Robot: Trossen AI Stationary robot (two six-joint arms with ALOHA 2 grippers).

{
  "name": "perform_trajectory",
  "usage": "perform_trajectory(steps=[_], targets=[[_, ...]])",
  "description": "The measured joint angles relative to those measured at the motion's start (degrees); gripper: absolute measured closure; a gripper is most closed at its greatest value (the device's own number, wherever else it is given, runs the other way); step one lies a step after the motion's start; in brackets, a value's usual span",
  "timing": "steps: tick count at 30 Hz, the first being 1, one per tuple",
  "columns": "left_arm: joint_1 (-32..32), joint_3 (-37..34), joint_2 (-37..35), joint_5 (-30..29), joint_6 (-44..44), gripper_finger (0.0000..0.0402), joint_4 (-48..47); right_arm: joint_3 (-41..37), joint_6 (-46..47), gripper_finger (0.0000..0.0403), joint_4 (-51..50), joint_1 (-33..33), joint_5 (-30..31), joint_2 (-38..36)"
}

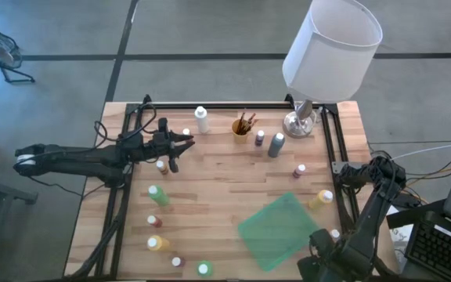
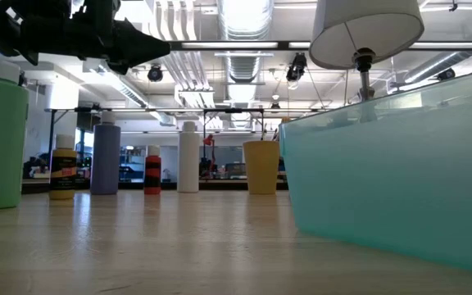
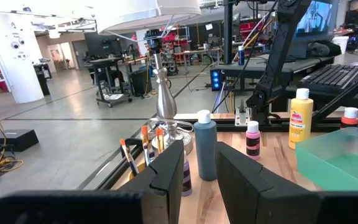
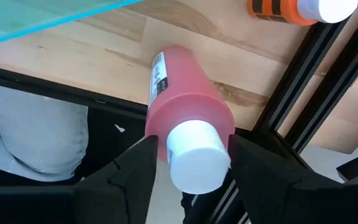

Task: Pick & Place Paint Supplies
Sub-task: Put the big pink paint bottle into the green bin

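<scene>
Two black jointed arms; black cables; blocky pincer fingers

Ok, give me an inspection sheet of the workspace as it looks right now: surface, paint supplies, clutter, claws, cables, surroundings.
Surface: wooden table, black frame rails along its edges.
Job's things: paint bottles scattered upright; yellow cup holding brushes; teal bin near the front right.
Clutter: white-shaded lamp at the back right corner.
Claws: left claw raised over the back left area, nothing between its fingers; right claw at the front right edge, fingers either side of a pink bottle, contact unclear.
Cables: some on the floor to the right of the table.
Surroundings: keyboard at right; open workshop behind.
</scene>
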Motion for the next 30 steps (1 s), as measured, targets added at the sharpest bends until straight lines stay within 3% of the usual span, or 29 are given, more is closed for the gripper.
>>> perform_trajectory(steps=[10, 30], targets=[[0.04, 0.0, 0.0, 0.0, 0.0, 0.0305, 0.0, -0.04, -1.0, 0.0289, 1.11, 0.0, 0.09, -0.15], [0.02, 0.0, 0.0, 0.0, 0.0, 0.0305, 0.33, 4.26, -1.75, 0.0289, 0.84, 0.0, 0.03, -0.62]])
